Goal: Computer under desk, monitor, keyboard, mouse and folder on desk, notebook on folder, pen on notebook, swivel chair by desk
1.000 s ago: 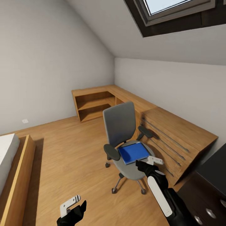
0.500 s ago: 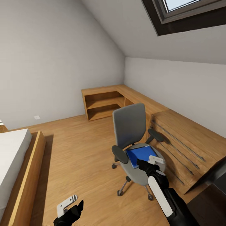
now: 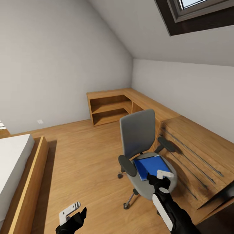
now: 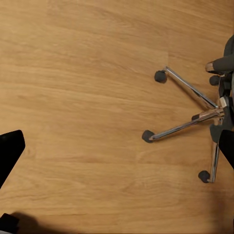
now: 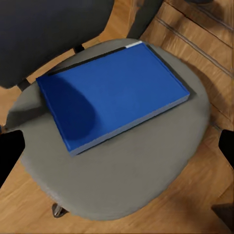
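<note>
Hovering just above the near edge of the swivel chair (image 3: 146, 152) seat, the right tool (image 3: 161, 177) has its fingers spread wide apart, holding nothing. Ahead of it the blue folder (image 5: 112, 95) lies flat on the grey seat. The left tool (image 3: 72, 213) hangs low over the wood floor (image 4: 87, 97); its grip cannot be told.

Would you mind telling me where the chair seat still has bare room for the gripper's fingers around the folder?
On the swivel chair, the widest bare grey strip lies along the seat's front edge, below the folder. The back, under the backrest, is crowded. The right gripper hovers over the front edge.
</note>
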Robot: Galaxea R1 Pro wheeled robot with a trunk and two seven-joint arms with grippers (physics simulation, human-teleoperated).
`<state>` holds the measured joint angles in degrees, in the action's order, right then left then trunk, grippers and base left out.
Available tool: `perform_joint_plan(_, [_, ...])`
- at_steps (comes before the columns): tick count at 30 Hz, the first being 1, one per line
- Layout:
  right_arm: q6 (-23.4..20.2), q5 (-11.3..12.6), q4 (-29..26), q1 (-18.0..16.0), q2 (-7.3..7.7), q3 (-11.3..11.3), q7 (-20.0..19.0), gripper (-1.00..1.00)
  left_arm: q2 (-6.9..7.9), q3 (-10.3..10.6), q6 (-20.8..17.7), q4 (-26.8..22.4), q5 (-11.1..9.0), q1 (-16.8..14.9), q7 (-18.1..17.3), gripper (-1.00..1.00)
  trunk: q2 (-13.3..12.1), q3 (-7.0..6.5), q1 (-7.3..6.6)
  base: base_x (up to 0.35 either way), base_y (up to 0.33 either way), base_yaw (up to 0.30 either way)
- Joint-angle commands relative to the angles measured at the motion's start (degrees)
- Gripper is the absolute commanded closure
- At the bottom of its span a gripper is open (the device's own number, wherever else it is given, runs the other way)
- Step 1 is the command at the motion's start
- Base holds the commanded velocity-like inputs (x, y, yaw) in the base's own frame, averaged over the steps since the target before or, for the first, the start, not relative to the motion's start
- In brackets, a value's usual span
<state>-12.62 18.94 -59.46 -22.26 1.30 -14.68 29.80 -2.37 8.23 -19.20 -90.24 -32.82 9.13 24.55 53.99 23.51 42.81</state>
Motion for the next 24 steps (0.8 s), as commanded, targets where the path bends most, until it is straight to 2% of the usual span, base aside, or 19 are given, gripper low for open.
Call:
perform_joint_plan(1, [2.79, -0.71, 1.19, -0.12, 0.12, -0.22, 0.11, -1.00, 0.00, 0.03, -0.13, -0.11, -0.49, 0.00, 0.41, -1.00, 0.04, 0.05, 0.01, 0.028, 0.000, 0.001])
perform_joint_plan(3, [6.59, -2.39, 2.32, -0.17, 0.20, -0.20, -0.22, -1.00, 0.00, 0.03, -0.14, -0.11, -0.49, 0.00, 0.41, -1.00, 0.04, 0.05, 0.01, 0.016, 0.000, 0.000])
perform_joint_plan(5, [10.54, -5.08, 3.89, -0.23, 0.30, -0.18, -0.52, -1.00, 0.00, 0.03, -0.14, -0.11, -0.49, -0.01, 0.41, -1.00, 0.04, 0.05, 0.01, 0.006, 0.000, 0.000])
perform_joint_plan(10, [13.01, -7.81, 7.39, -0.30, 0.30, -0.09, -2.33, -1.00, 0.00, 0.03, -0.14, -0.13, -0.47, -0.02, 0.41, -1.00, 0.04, 0.05, 0.01, 0.033, 0.000, 0.000])
perform_joint_plan(12, [13.48, -9.12, 9.57, -0.49, 0.31, -0.04, -4.47, -1.00, 0.00, 0.06, -0.10, -0.16, -0.45, -0.01, 0.41, -1.00, 0.04, 0.05, 0.01, 0.185, 0.000, 0.000])
perform_joint_plan(17, [13.86, -10.78, 14.24, -2.61, 0.63, 0.09, -9.55, -1.00, 0.00, 0.10, -0.08, -0.19, -0.41, -0.02, 0.41, -1.00, 0.04, 0.05, 0.01, 0.259, 0.000, 0.000])
perform_joint_plan(24, [13.98, -10.64, 22.01, -6.71, 1.94, 0.35, -13.28, -1.00, 0.00, 0.11, -0.13, -0.20, -0.40, -0.04, 0.41, -1.00, 0.04, 0.05, 0.01, 0.304, 0.000, 0.000])
